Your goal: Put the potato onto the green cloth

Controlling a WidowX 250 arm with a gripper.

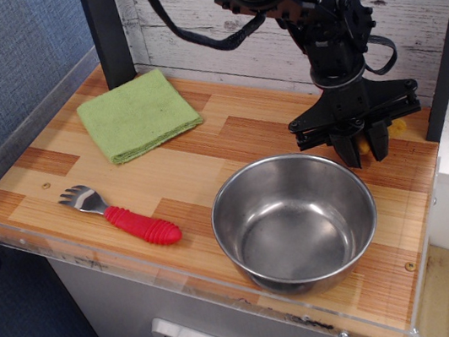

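The potato [363,145] lies on the wooden table at the back right, just behind the steel bowl; only slivers of its yellow-brown body show between and beside the fingers, and its purple tuft is hidden. My gripper [363,149] is down over it with its two black fingers [346,147] drawn in against the potato's sides. The green cloth [137,114] lies flat at the back left of the table, far from the gripper.
A steel bowl [294,217] stands right in front of the gripper. A spork with a red handle [135,223] lies at the front left. A black post [107,33] rises behind the cloth. The white plank wall [205,43] runs along the back.
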